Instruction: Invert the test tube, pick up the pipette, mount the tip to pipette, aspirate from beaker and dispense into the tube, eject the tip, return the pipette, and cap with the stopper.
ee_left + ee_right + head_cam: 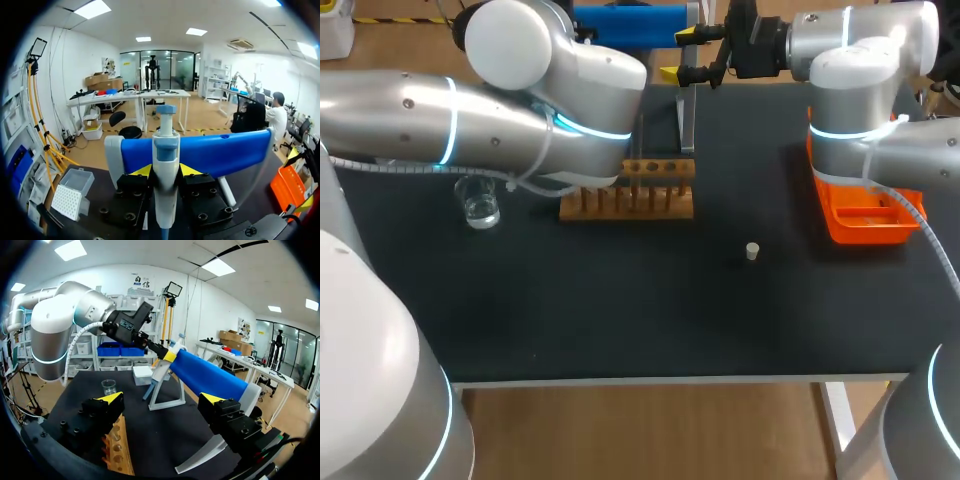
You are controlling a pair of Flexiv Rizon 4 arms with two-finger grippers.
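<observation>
- So, my left gripper (165,171) is clamped on the pipette (165,145), upright against the blue stand (220,150).
- My right gripper (162,399) is spread wide and holds nothing; it is near the rack (119,450).
- Stopper (752,251) lies alone mid-table; beaker (480,206) stands left of the rack.

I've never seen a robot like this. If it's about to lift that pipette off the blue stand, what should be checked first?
1. Grip: the left gripper has a finger against each side of the pipette. Ok.
2. Start position: the pipette stands upright against the blue stand. Ok.
3. Other arm: the right gripper is open, empty and apart from the pipette. Ok.
4. Tips ready: the tip box sits on the table beside the stand. Ok.
5. Liquid ready: the beaker stands upright. Ok.
6. A test tube in the wooden rack: cannot tell.
</observation>
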